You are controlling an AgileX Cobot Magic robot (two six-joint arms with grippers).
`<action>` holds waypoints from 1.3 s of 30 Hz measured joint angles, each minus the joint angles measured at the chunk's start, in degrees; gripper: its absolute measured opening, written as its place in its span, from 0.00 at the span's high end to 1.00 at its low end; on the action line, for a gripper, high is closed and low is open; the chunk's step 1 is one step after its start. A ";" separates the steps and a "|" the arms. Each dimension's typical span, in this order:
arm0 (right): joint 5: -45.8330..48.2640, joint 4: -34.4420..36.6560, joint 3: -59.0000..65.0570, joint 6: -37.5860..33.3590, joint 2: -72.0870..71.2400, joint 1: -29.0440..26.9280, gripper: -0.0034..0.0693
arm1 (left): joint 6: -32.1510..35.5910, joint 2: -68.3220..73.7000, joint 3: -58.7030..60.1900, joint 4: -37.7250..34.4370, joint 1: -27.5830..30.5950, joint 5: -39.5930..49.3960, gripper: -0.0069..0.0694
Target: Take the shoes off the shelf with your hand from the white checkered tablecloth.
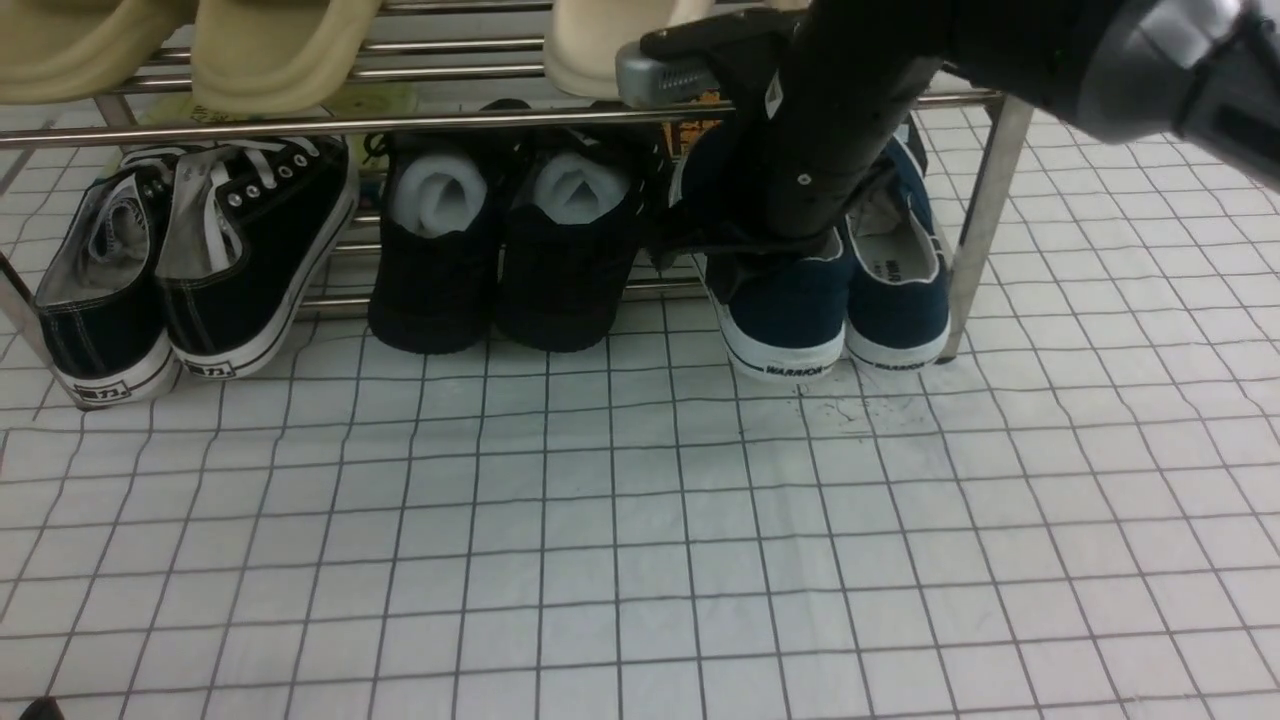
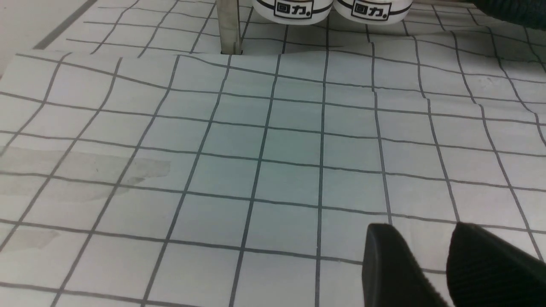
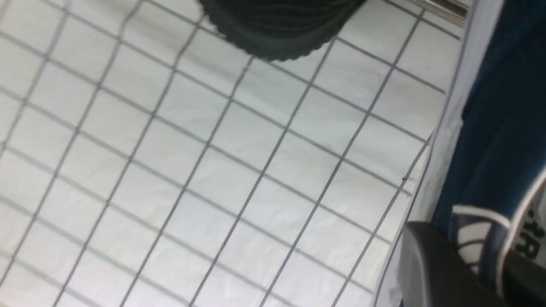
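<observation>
The navy shoes [image 1: 790, 310] stand side by side on the lowest rods of the silver shelf [image 1: 985, 200], heels jutting out above the white checkered tablecloth [image 1: 640, 540]. My right arm, the hand [image 1: 830, 130], reaches down into the left shoe of the pair and hides its gripper in the front view. In the right wrist view the right gripper [image 3: 477, 256] is shut on that shoe's side wall [image 3: 482, 230], one finger outside and one inside. The left gripper [image 2: 422, 232] hovers open over bare cloth, with nothing between its fingers.
Black lace-up sneakers [image 1: 190, 270] sit at the shelf's left end, and all-black shoes with white foam rolls [image 1: 500, 250] in the middle. Beige slippers [image 1: 270, 45] lie on the upper tier. A shelf post [image 2: 229, 25] stands ahead of the left gripper.
</observation>
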 joint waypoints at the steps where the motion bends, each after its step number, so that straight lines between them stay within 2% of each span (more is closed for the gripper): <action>1: 0.65 0.00 0.00 -0.08 -0.61 0.29 0.91 | 0.00 0.00 0.00 0.00 0.00 0.00 0.59; 5: 4.92 -0.34 0.00 -0.27 -2.48 1.80 0.91 | 0.00 0.00 0.00 0.00 0.00 0.00 0.59; 10: 5.00 -0.35 1.55 0.72 -5.40 3.94 0.91 | 0.00 0.00 0.00 0.00 0.00 0.00 0.59; 20: 4.80 2.30 20.63 6.68 -17.62 5.34 0.91 | 0.00 0.00 0.00 0.00 0.00 0.00 0.59; 27: -2.92 4.53 32.17 7.18 -19.61 6.15 0.91 | 0.00 0.00 0.00 0.00 0.00 0.00 0.59; 39: -10.02 5.44 33.23 7.24 -15.38 6.15 0.91 | 0.00 0.00 0.00 0.00 0.00 0.00 0.59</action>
